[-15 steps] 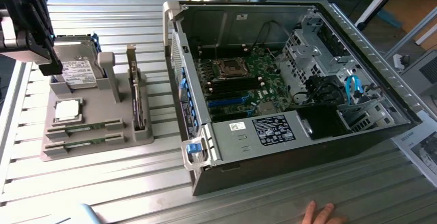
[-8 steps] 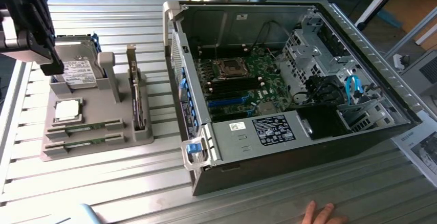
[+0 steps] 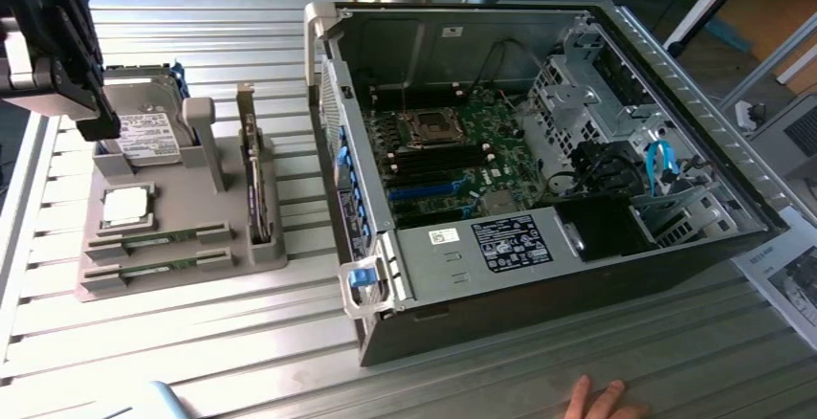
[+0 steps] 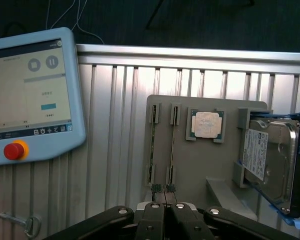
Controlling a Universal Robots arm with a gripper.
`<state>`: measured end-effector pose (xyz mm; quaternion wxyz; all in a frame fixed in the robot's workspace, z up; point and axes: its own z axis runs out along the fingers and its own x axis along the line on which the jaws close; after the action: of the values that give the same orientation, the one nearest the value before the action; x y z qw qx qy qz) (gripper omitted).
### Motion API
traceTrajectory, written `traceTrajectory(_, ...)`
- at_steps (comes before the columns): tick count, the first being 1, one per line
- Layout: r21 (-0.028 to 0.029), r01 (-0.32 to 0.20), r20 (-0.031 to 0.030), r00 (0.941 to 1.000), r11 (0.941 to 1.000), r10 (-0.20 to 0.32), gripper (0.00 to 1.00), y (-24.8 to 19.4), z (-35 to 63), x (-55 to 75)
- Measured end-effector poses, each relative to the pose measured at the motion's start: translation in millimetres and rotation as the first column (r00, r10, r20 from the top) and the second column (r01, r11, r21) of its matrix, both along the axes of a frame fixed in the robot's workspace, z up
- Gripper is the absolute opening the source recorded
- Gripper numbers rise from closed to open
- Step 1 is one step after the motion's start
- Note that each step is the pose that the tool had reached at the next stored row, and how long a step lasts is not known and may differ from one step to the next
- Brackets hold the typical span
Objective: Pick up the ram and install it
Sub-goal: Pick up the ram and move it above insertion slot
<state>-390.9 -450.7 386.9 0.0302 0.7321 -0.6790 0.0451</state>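
Note:
Two ram sticks stand on edge in the slots of a grey holder (image 3: pixel 191 280): one ram stick (image 3: pixel 160 240) (image 4: pixel 173 145) and a second ram stick (image 3: pixel 160 266) (image 4: pixel 152 145) beside it. My gripper (image 3: pixel 92 122) (image 4: pixel 164 189) hangs above the holder's far end, near the hard drive (image 3: pixel 147 132) (image 4: pixel 267 155). Its fingers are pressed together and hold nothing. The gripper is apart from both sticks. The open computer case (image 3: pixel 715 122) lies at the exterior view's right, with its motherboard (image 3: pixel 447 151) exposed.
The holder also carries a silver-topped processor chip (image 3: pixel 125 207) (image 4: pixel 206 124) and an upright expansion card (image 3: pixel 255 185). A teach pendant (image 4: pixel 29 95) and a metal eye bolt lie on the ribbed aluminium table (image 3: pixel 191 362). A person's hand (image 3: pixel 600 402) rests at the table's near edge.

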Motion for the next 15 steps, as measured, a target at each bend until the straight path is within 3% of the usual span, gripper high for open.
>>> traceTrajectory(8, 0.0090, 0.000, 0.0010, 1.0000, 1.0000, 0.000, 0.11, -0.7, 0.0, -0.1)
traceTrajectory(15, 0.0236, 0.000, 0.0017, 1.0000, 0.9997, 0.000, 0.11, -2.3, 0.0, -0.2)
